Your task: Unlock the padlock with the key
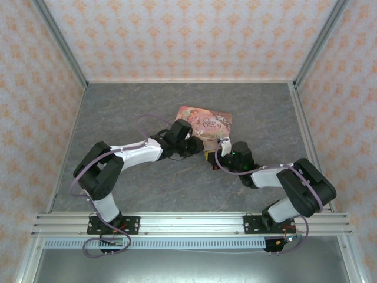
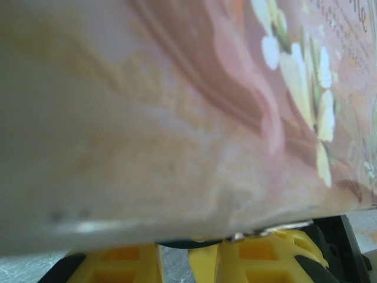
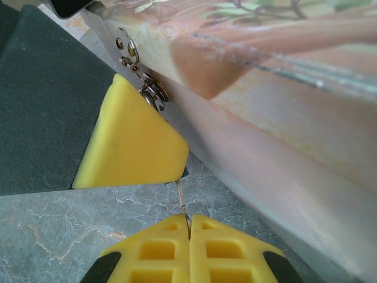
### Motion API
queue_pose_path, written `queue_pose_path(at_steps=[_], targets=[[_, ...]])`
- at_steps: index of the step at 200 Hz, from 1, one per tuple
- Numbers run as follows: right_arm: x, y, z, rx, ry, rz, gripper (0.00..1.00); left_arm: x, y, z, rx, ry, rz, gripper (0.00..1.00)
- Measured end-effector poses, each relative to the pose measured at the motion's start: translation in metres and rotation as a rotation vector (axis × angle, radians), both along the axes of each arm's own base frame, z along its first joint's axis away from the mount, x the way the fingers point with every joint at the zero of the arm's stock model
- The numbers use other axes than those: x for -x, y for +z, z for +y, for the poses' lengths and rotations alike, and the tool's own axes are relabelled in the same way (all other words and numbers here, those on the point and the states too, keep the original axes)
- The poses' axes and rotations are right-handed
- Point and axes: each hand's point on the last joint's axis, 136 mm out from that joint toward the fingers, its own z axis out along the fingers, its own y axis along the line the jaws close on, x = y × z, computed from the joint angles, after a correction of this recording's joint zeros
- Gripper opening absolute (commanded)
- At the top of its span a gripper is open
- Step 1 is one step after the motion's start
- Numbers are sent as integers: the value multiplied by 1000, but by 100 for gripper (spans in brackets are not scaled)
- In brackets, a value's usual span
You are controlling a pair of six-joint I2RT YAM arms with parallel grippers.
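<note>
The padlock (image 3: 184,172) shows as a small dark blue corner under one yellow finger (image 3: 132,141) of my left gripper (image 1: 192,145), which is closed on it beside the pink tin (image 1: 204,122). In the left wrist view the left gripper (image 2: 187,250) has a narrow gap between its fingers, with a dark edge at the tips. The right gripper (image 3: 189,223) is shut on the key (image 3: 183,200), whose thin metal blade runs from its fingertips up to the padlock. From above, the right gripper (image 1: 213,160) sits just right of the left one.
The tin's metal hasp and rings (image 3: 150,91) hang at its corner right above the padlock. The tin's side wall (image 3: 283,177) runs close along the right gripper's right side. Grey marble tabletop (image 1: 118,112) lies around, enclosed by patterned walls.
</note>
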Motion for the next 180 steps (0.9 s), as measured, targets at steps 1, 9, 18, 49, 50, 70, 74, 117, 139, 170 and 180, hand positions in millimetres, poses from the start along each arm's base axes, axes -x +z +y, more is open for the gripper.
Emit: queue_pose_path(at_steps=[1, 9, 18, 49, 50, 70, 74, 117, 139, 170, 180], targets=[[0, 0, 0, 0, 0, 0, 0, 0, 0, 0, 0, 0, 0, 10], [0, 0, 0, 1, -2, -1, 0, 0, 0, 0, -1, 0, 1, 10], [0, 0, 0, 3, -5, -2, 0, 0, 0, 0, -1, 0, 1, 10], [-2, 0, -1, 10, -19, -9, 0, 0, 0, 0, -3, -1, 1, 10], [-2, 0, -1, 10, -19, -10, 0, 0, 0, 0, -3, -2, 0, 10], [-5, 2, -2, 18, -29, -32, 0, -1, 3, 0, -6, -10, -5, 10], [-5, 3, -1, 19, -29, -38, 0, -2, 4, 0, -6, -12, -6, 10], [-8, 12, -4, 52, -40, -106, 0, -3, 11, -3, -2, -33, -20, 10], [-8, 13, -3, 75, -38, -132, 0, -3, 12, -2, -4, -37, -21, 10], [-7, 12, -2, 97, -36, -151, 0, -3, 12, -2, -6, -37, -19, 10], [-7, 12, -2, 98, -35, -152, 0, -2, 12, -2, -7, -37, -18, 10]])
